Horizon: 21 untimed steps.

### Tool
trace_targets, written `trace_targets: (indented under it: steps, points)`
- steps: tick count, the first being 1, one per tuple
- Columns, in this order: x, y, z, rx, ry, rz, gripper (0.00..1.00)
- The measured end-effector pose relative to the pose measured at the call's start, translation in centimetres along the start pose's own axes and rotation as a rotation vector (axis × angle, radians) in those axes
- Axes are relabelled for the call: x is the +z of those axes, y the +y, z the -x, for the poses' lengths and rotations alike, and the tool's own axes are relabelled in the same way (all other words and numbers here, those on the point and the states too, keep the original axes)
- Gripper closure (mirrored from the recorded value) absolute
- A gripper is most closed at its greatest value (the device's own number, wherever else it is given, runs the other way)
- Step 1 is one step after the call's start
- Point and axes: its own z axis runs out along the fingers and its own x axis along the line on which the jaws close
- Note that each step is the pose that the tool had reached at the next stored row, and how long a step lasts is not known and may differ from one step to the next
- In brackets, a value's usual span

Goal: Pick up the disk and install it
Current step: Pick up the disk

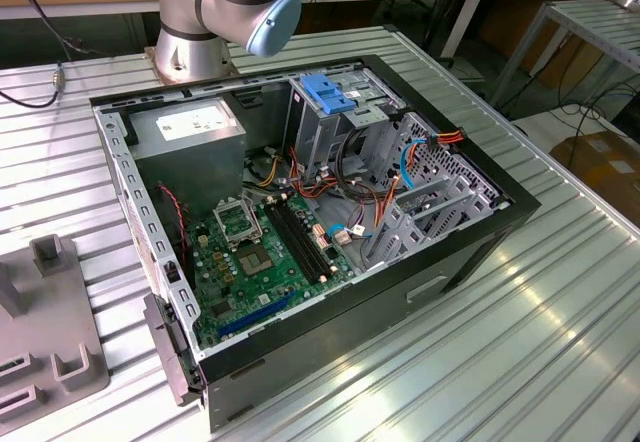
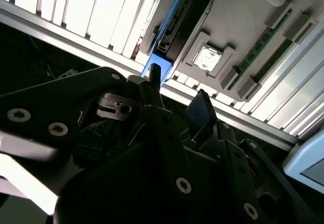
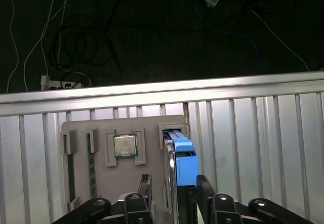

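Gripper [image 3: 174, 191] is hanging open, my fingers [image 3: 145, 186] standing apart on either side of the disk [image 3: 179, 153]. Disk is standing on edge in a slot of the grey tray [image 3: 121, 183], beside the tray's square chip [image 3: 124, 146]. One finger is sitting nearer the disk than the other. Judging: I am needing to centre over that tray slot, so both pads meet the flat faces together and squarely.

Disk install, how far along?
Nothing done yet: the flat grey-metal disk with blue rails stands on edge in the grey fixture tray. In hand: the open gripper straddles it, not clamped. Left: grip, lift, seat it in the black computer case.
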Motion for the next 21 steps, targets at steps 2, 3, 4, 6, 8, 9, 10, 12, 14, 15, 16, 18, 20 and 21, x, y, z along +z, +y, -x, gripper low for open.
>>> trace_targets:
  steps: [2, 3, 4, 6, 8, 9, 10, 12, 14, 15, 16, 18, 20, 21]
  points:
    - [0.29, -0.01, 0.0, 0.0, 0.0003, 0.0003, 0.52]
    - [0.51, -0.02, -0.01, 0.0, 0.0004, 0.0002, 0.52]
    - [0.7, -0.03, -0.01, 0.0, 0.0004, 0.0002, 0.52]
    - [1.08, -0.01, 0.18, 0.0, 0.0006, 0.0003, 0.52]
    - [1.36, 0.02, 0.34, 0.0, 0.0003, -0.0002, 0.52]
    - [1.44, 0.03, 0.34, 0.0, 0.0003, -0.0002, 0.52]
    - [1.5, 0.05, 0.34, 0.0, 0.0004, -0.0001, 0.52]
    - [1.51, 0.06, 0.35, 0.0, 0.0005, -0.0001, 0.52]
    - [1.53, 0.07, 0.35, 0.0, 0.0004, -0.0003, 0.52]
    - [1.53, 0.06, 0.35, 0.0, 0.0004, -0.0004, 0.52]
    - [1.53, 0.06, 0.35, 0.0, 0.0004, -0.0004, 0.52]
    - [1.53, 0.06, 0.35, 0.0, 0.0004, -0.0005, 0.52]
    - [1.53, 0.06, 0.35, 0.0, 0.0004, -0.0005, 0.52]
    - [1.53, 0.06, 0.35, 0.0, 0.0004, -0.0006, 0.52]
